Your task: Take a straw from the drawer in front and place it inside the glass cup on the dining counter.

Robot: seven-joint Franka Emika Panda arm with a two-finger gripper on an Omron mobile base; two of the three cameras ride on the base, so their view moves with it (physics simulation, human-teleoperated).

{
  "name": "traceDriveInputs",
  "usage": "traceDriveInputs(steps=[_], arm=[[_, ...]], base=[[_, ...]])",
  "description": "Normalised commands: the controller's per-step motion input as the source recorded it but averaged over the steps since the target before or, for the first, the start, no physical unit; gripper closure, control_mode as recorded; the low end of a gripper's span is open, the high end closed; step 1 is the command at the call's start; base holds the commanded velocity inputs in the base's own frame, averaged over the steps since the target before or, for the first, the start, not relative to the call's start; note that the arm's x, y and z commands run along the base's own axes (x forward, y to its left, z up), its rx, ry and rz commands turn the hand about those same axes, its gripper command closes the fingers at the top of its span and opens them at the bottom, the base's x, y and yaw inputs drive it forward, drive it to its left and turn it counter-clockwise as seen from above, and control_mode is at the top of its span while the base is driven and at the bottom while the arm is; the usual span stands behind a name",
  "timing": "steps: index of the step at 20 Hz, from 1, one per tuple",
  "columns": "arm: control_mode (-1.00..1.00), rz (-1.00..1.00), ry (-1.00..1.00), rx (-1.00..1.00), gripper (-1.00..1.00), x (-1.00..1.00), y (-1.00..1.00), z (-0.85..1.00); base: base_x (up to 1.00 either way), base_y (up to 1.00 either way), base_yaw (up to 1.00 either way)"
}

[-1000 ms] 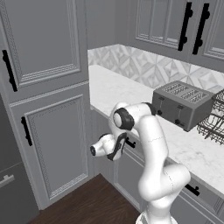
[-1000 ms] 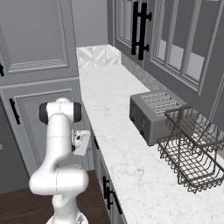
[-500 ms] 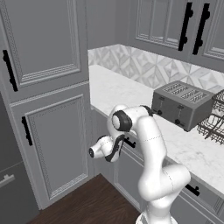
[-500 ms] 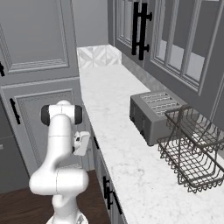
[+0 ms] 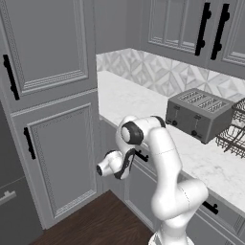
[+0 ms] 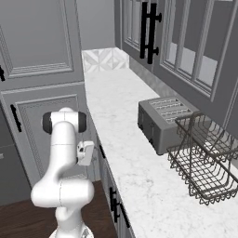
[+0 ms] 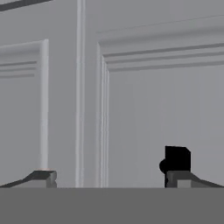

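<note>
Item: my gripper [image 7: 109, 177], fingers spread and holding nothing, held low just beside the panelled front of the drawer [image 7: 162, 109] under the surface [image 5: 143, 103], near its black handle [image 7: 176, 158], presumably for opening it; straw unseen, likely inside.

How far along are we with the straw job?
Done: nothing yet; the drawer looks shut. In hand: the open gripper faces its front, empty, one fingertip by the black handle. Left: grip the handle, pull the drawer open, take the straw, carry it to the cup.
</note>
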Motion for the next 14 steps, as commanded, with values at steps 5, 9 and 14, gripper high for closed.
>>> traceDriveInputs(steps=[5,9,14], arm=[[-1.00,-0.03,-0.03,0.00,-1.00,0.00,-0.06,0.11],[-1.00,-0.06,-0.01,0.00,-1.00,0.00,-0.15,0.15],[-1.00,-0.10,-0.01,0.00,-1.00,-0.03,-0.18,0.16]], base=[[0.00,0.00,0.00],[0.00,0.00,0.00],[0.00,0.00,0.00]])
